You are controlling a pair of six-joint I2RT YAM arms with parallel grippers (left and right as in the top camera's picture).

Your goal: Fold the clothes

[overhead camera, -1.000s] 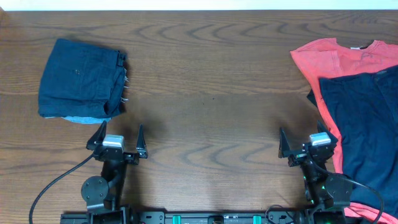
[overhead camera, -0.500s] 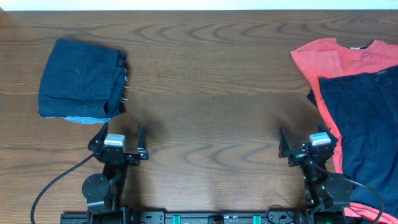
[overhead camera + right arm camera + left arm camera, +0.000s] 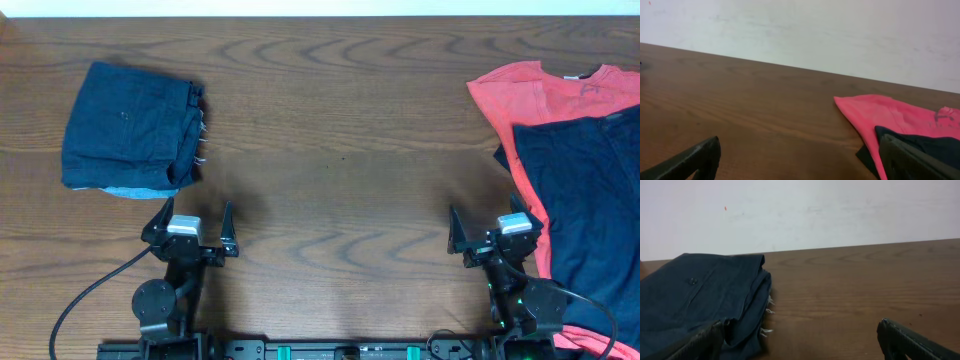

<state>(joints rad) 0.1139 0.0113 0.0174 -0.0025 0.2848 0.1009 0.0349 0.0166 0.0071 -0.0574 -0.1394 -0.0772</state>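
Currently, left fingers (image 3: 227,224) and right fingers (image 3: 455,232) are held apart, empty; folded denim (image 3: 130,125), seemingly shorts, is seen far left.

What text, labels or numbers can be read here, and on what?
No text can be read.
Red shirt: a dark print near the collar, too blurred to read.
Folded denim and dark shirt: no text shows.
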